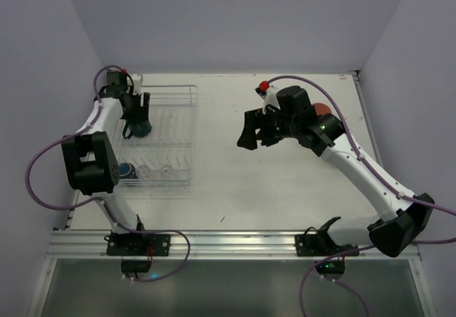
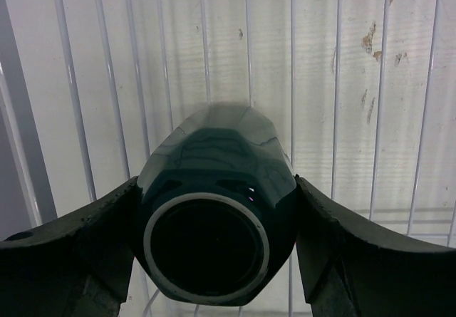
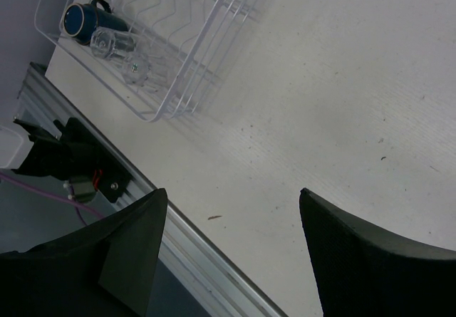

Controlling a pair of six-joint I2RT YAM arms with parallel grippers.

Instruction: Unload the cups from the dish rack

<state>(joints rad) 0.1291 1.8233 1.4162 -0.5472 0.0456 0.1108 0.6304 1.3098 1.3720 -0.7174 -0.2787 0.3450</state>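
Observation:
The white wire dish rack (image 1: 182, 96) stands at the table's left. My left gripper (image 1: 139, 122) is inside the rack, shut on a dark teal cup (image 1: 143, 127). In the left wrist view the teal cup (image 2: 214, 153) lies between both fingers (image 2: 85, 238), base toward the camera, over the rack wires (image 2: 335, 82). A dark handled mug (image 1: 127, 170) and two clear glasses (image 1: 154, 169) lie at the rack's near end. They also show in the right wrist view as the mug (image 3: 85, 18) and the glasses (image 3: 115, 43). My right gripper (image 1: 258, 129) is open and empty above the table's middle.
A salmon-pink cup (image 1: 323, 109) stands on the table at the right, partly hidden behind my right arm. The metal rail (image 1: 235, 242) runs along the near edge and shows in the right wrist view (image 3: 206, 267). Purple walls close the left, back and right sides.

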